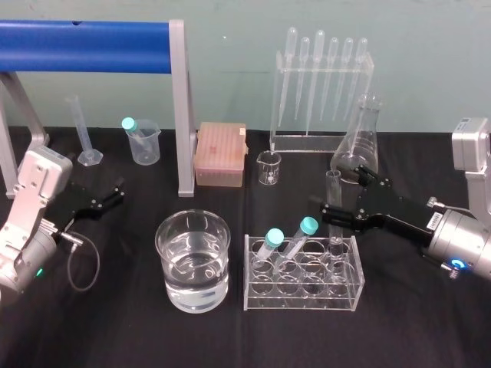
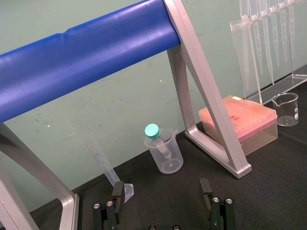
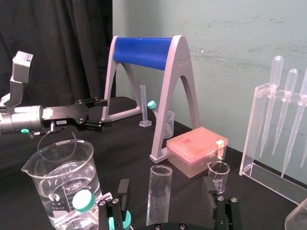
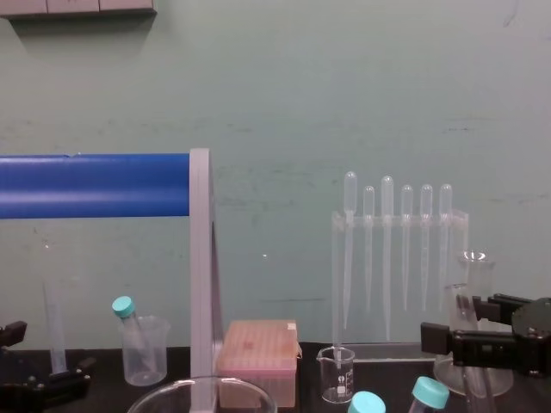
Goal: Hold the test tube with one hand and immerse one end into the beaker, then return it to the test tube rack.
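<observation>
No wording can be read. The beaker [image 3: 53, 165], lower left in the right wrist view, carries white printed graduations and a round emblem, too small to make out. A white sticker [image 1: 433, 221] on the right gripper [image 1: 340, 193], at the head view's right, is likewise illegible.

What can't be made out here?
- Test tube lower end: right wrist view, hidden behind the body of the open right tool.
- Beaker below its rim: chest view, cut off by bottom edge.
- Small beaker markings: head view, too small.
- Left tool parked open at left.
</observation>
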### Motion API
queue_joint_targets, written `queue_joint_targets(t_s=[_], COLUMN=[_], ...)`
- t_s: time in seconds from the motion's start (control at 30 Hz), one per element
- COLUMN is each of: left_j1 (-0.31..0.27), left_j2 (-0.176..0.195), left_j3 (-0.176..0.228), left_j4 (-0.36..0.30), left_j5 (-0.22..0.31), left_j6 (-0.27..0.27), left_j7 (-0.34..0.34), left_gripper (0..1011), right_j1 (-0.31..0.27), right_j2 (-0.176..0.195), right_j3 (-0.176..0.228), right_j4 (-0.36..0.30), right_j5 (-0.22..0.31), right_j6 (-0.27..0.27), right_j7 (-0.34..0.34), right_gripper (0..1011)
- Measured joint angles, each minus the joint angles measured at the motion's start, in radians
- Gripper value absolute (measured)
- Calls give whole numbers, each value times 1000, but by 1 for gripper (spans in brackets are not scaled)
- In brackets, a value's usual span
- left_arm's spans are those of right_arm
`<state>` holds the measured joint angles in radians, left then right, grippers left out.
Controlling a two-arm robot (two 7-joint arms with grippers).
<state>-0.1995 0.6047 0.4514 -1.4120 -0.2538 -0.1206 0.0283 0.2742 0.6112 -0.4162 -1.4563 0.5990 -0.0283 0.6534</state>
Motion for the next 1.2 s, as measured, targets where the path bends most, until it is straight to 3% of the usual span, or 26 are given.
queue_joint_targets(t_s=[0.23,0.33,0.87,1.2], left_j1=[0,0,0,0], left_j2=[0,0,0,0], left_j3=[0,0,0,0], left_j4=[0,0,0,0], left_j5=[0,0,0,0], left_j6=[0,0,0,0], left_j7=[0,0,0,0], left_gripper=[1000,1000,1000,1000], right_j1=[0,0,0,0], right_j2=[1,1,1,1], right_j3=[0,0,0,0], right_j4=[0,0,0,0], right_j5=[0,1,2,2], right_j6=[0,-1,-1,-1], right_j7=[0,0,2,2], right_gripper=[863,735,248,242])
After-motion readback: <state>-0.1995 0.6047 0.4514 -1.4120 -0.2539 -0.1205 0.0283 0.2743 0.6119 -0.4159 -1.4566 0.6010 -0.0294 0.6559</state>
